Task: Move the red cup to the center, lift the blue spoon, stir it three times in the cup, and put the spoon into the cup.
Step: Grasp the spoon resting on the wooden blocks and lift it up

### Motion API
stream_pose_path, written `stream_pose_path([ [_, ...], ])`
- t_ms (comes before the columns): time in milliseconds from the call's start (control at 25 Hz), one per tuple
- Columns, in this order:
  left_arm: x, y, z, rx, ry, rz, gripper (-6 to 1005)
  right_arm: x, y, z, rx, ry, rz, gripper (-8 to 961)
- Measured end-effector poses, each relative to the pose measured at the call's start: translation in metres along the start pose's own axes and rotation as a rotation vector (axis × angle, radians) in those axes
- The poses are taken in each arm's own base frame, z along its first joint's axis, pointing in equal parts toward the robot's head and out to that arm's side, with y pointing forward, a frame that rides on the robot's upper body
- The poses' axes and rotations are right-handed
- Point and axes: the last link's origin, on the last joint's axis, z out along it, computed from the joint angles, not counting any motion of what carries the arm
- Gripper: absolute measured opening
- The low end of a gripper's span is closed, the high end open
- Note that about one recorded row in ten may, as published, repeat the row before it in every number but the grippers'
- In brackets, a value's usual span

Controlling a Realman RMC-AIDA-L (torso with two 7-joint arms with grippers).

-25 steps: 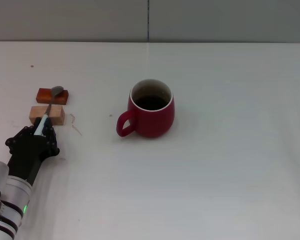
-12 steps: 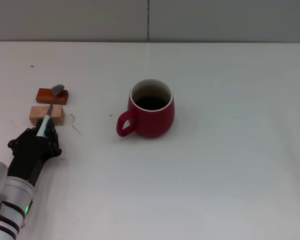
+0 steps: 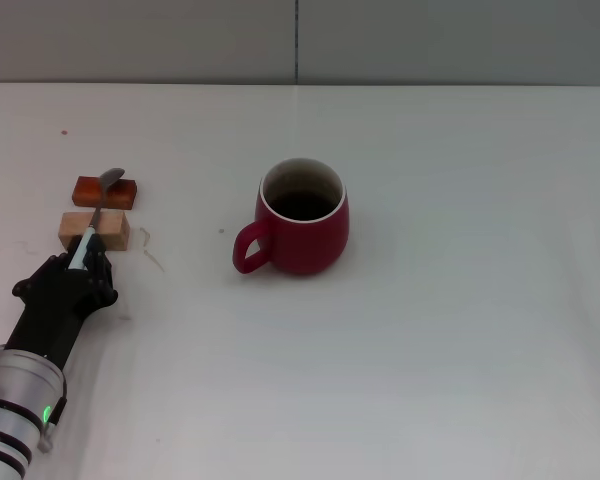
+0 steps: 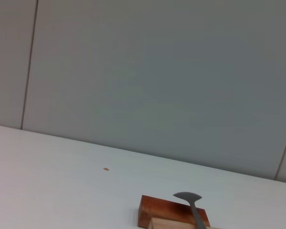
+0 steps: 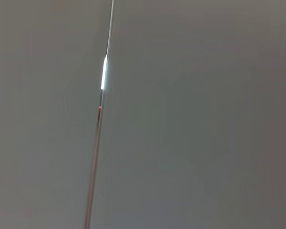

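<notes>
One red cup [image 3: 302, 217] stands upright near the middle of the white table [image 3: 460, 330], its loop handle turned toward the robot's left and its inside dark; one blue spoon [image 3: 93, 218] lies well apart from it at the left side of the table, its grey bowl over the far block and its pale handle running back across the near block into the gripper; two small wooden blocks sit just beside each other there, one reddish-brown block [image 3: 105, 191] farther from the robot and one pale block [image 3: 94, 229] nearer; one gripper shows, the left gripper [image 3: 78, 266], black, low at the near left, its fingers pinching the end of the spoon's handle; the left wrist view shows the spoon's bowl [image 4: 188, 196] above the reddish-brown block; the right gripper is out of sight, its wrist camera facing only a grey wall [image 5: 190, 119].
</notes>
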Motion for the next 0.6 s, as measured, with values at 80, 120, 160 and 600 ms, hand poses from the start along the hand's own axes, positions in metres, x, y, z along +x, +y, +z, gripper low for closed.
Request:
stream_pose_path([
  [80, 0.001, -0.002, 0.0, 0.0, 0.003, -0.02, 169, 0.0, 0.0, -0.001, 0.001, 0.001, 0.0, 577],
  [120, 0.001, -0.002, 0.0, 0.0, 0.003, -0.02, 169, 0.0, 0.0, -0.001, 0.001, 0.001, 0.0, 577],
  [160, 0.002, -0.003, 0.0, -0.008, 0.006, -0.034, 169, 0.0, 0.0, -0.001, 0.001, 0.002, 0.0, 577],
  [600, 0.01, -0.02, 0.002, -0.074, 0.039, -0.228, 169, 0.0, 0.0, -0.001, 0.001, 0.002, 0.001, 576],
])
